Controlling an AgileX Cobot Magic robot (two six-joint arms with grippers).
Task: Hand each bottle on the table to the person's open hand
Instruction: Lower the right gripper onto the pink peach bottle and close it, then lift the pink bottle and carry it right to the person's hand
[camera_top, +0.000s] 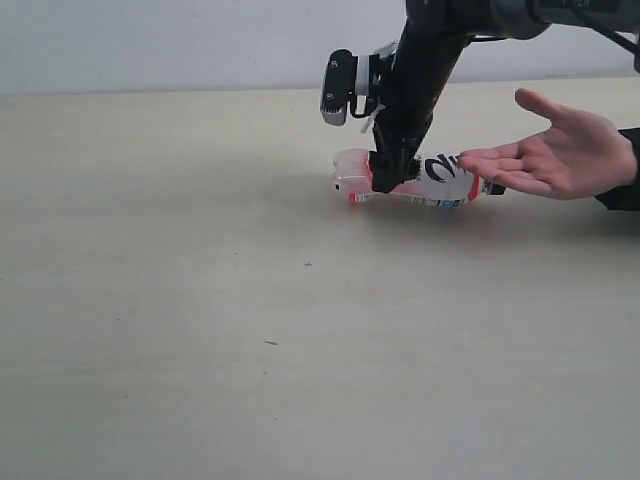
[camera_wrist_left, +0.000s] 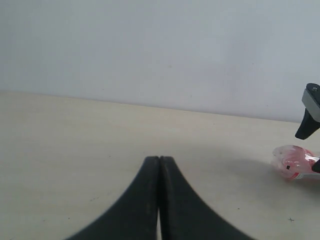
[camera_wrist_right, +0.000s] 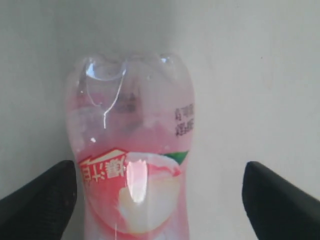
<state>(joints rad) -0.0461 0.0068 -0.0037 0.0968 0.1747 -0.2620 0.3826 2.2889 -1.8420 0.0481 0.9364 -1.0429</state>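
brightly and evenly lit, diffuse. casts only a soft, faint shadow on the table (camera_top: 200, 350) under and just beside the bottle (camera_top: 435, 188). glares white in streaks across the bottle's clear plastic up close; slightly soft there.

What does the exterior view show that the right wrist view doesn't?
Only the exterior view shows the person's open hand and the robot arm coming from above. Only the right wrist view shows the fruit picture up close and the right gripper open, one finger on each side. Both show the pink bottle lying on the table.
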